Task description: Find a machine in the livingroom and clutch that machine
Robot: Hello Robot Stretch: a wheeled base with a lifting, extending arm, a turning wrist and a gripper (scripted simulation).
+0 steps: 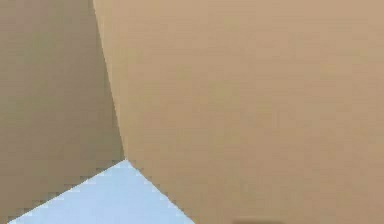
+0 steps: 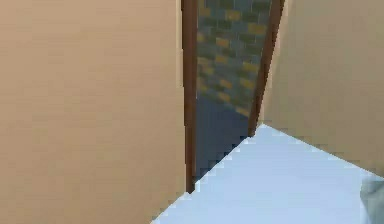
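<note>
The forward view looks ahead and somewhat down, close against a room corner (image 1: 112, 90) where a darker tan wall (image 1: 50, 100) meets a lighter tan wall (image 1: 250, 90). A wedge of pale blue floor (image 1: 110, 200) shows at its bottom. The arm side view faces sideways, past a near wall (image 2: 90, 100) on its left, toward a dark-framed doorway (image 2: 225, 90). Both views share the pale floor. Whether they share a wall cannot be told.

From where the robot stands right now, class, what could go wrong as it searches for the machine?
Bump: the wall corner sits close ahead in the forward view, so driving straight would probably strike the tan wall.
Scrape: the doorway in the arm side view looks narrow; turning through it carelessly could catch its brown frame.
</note>
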